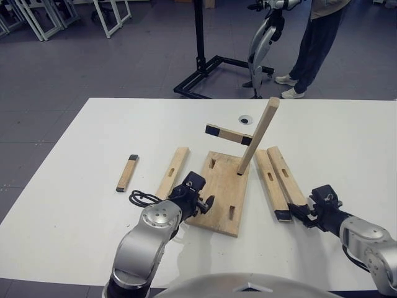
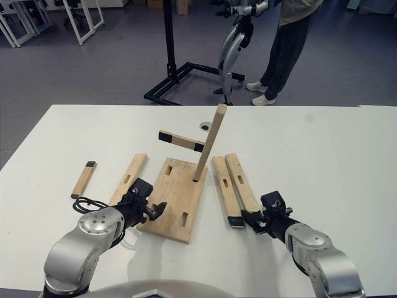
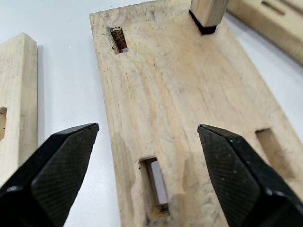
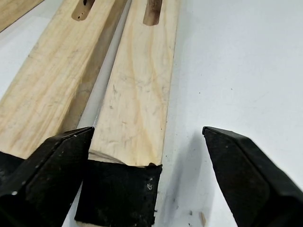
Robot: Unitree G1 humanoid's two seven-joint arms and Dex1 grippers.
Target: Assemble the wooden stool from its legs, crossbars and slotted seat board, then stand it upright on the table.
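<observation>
1. A pale, rectangular wooden seat board with four slots (image 1: 218, 186) lies flat on the white table (image 1: 74, 186). One pale wooden leg (image 1: 259, 133) stands tilted in the board's far right slot and carries a black-tipped crossbar (image 1: 228, 134).
2. Just right of the board, two more slotted wooden legs lie side by side, the outer leg (image 4: 142, 85) and the inner leg (image 4: 52, 80). Their long axes run away from the robot, roughly parallel to the board's long edge.
3. The right claw (image 4: 147, 135) is spread wide and holds nothing. It straddles the outer leg's black-capped near end, one finger on each side, across the leg's width. The right arm is clearly the nearer one, so this leg looks like the next pick.
4. The left claw (image 3: 147, 127) gapes wide, also empty, over the board's near left part.
5. A third loose leg (image 1: 173, 172) lies just left of the board, and a short black-tipped bar (image 1: 126, 172) lies farther left.
6. No brand, label or writing can be read on any piece.
</observation>
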